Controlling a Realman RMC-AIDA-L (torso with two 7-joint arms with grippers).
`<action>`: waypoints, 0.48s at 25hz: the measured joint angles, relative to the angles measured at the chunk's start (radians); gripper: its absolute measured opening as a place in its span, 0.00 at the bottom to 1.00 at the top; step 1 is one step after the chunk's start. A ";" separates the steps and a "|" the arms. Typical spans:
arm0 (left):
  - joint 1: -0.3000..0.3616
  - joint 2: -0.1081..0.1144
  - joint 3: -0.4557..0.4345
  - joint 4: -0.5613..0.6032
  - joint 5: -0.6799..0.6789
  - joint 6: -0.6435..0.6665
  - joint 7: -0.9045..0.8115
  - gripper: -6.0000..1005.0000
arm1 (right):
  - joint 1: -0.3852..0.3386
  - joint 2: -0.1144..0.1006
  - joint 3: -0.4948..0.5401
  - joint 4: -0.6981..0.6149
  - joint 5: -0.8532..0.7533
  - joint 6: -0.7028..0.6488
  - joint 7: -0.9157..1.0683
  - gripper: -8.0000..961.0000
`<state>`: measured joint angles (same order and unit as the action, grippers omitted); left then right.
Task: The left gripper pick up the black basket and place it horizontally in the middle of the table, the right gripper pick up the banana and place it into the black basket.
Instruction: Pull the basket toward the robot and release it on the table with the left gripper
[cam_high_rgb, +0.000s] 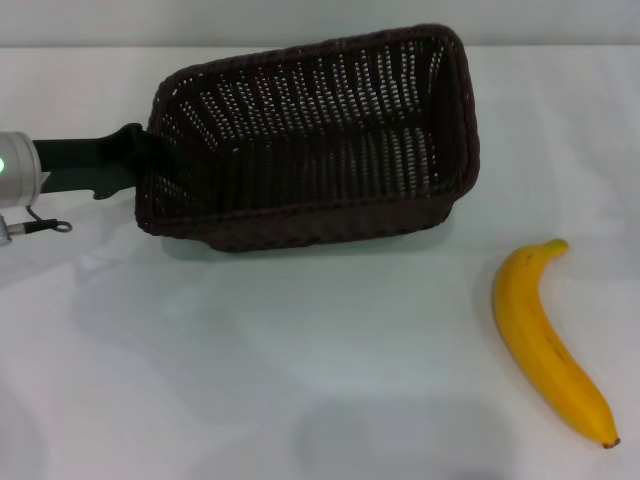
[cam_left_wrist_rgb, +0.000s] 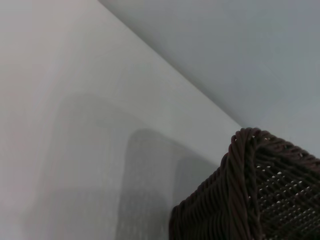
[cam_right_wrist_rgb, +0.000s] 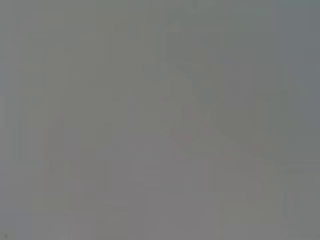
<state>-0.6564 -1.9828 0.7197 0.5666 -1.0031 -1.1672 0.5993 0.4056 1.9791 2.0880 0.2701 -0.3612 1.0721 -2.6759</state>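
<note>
The black basket (cam_high_rgb: 320, 140) is in the far middle of the table (cam_high_rgb: 300, 370), lying at a slant with its right end farther back. It looks tilted, with its inside open to view. My left gripper (cam_high_rgb: 148, 150) comes in from the left and is shut on the rim of the basket's left short end. A corner of the basket shows in the left wrist view (cam_left_wrist_rgb: 250, 200). The banana (cam_high_rgb: 548, 340) lies on the table at the near right, apart from the basket, its stem pointing away. The right gripper is out of view.
The table's far edge (cam_high_rgb: 300, 45) runs just behind the basket. A thin cable loop (cam_high_rgb: 45, 226) hangs by my left wrist. The right wrist view shows only a plain grey surface.
</note>
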 joint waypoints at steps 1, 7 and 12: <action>-0.005 -0.002 0.000 0.000 0.009 0.000 -0.005 0.16 | -0.001 -0.002 0.000 0.000 0.002 0.000 0.000 0.83; -0.021 -0.012 0.001 0.012 0.017 -0.004 0.008 0.17 | -0.011 -0.006 0.017 0.000 0.002 0.000 -0.001 0.83; -0.016 -0.020 -0.006 0.038 -0.007 -0.005 0.013 0.18 | -0.014 -0.005 0.018 0.000 0.003 0.002 -0.001 0.83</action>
<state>-0.6721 -2.0028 0.7133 0.6045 -1.0102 -1.1725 0.6127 0.3912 1.9742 2.1061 0.2700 -0.3581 1.0742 -2.6769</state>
